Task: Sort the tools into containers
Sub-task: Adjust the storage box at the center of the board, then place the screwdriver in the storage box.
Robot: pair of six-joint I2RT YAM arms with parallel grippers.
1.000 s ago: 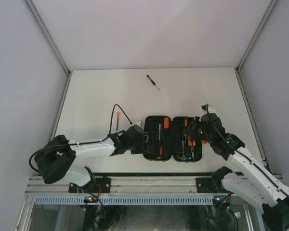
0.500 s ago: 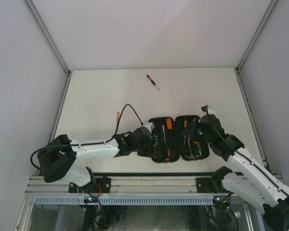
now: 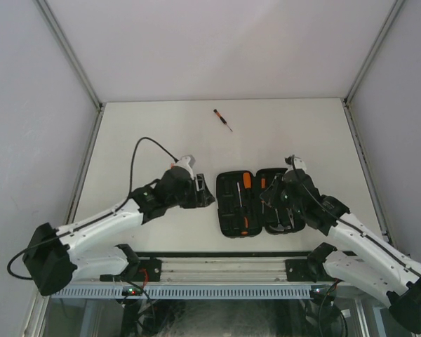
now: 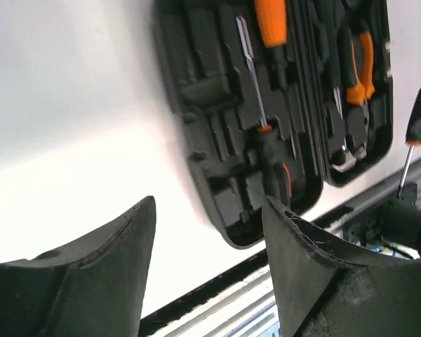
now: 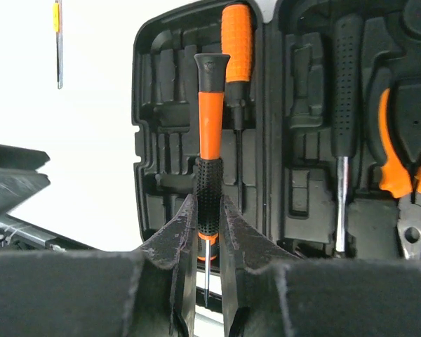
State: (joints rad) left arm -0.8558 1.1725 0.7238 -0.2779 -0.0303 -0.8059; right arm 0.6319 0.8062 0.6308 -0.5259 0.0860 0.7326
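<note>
Right hand (image 5: 209, 210) is clamped on the black grip of a thin screwdriver (image 5: 210, 119). The shaft runs back between its fingers toward the wrist and the orange handle and black butt cap lead away. The tool hangs over the left half of the open case (image 3: 224, 210), which lies on the bench (image 3: 302, 133) between the two arms. Its long axis sits parallel to the moulded slots and to the orange-handled screwdriver (image 5: 236, 49) already seated beside it. Judgement: it is held this way so it can be lowered straight into an empty slot without turning. The pliers (image 5: 407, 175) and a black-handled hammer (image 5: 345, 84) occupy the right half. Left hand (image 4: 209, 210) has its fingers apart with nothing between them and is poised off the case's left edge, probably to leave the case free. A loose screwdriver (image 3: 223, 120) lies far back on the bench, well apart, pointing diagonally. Another bench screwdriver (image 5: 57, 42) shows clearly only in the right wrist view, left of the case.
</note>
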